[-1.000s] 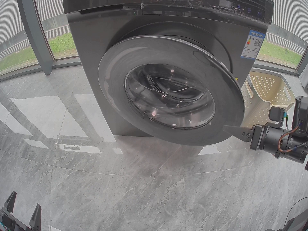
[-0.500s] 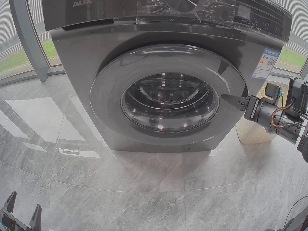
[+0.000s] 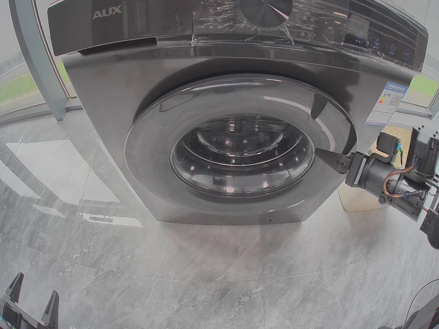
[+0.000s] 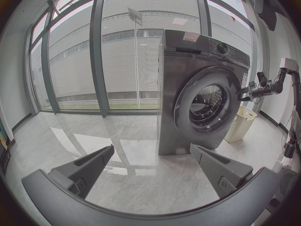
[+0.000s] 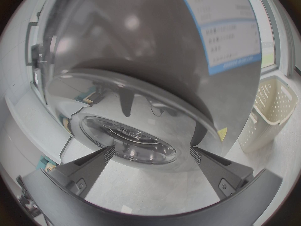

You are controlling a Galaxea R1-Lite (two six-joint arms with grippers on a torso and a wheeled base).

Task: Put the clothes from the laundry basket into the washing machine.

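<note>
The washing machine door [image 3: 238,151] has swung shut since a second ago, with the right gripper [image 5: 152,148], jaws spread, at its right edge. Near left, the left gripper [image 4: 152,149] hangs spread over the grey marble floor [image 3: 183,261]; tall windows [image 4: 72,63] stand behind.

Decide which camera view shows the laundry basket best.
Right wrist view: the laundry basket is close, rim and perforated walls plain. Left wrist view shows it whole but far off; in the head view the right arm hides most.

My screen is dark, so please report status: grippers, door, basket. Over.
Right gripper open, at washing machine door rim. Left gripper open, low, well back. Door looks shut, barring loading. Laundry basket beside washing machine.
</note>
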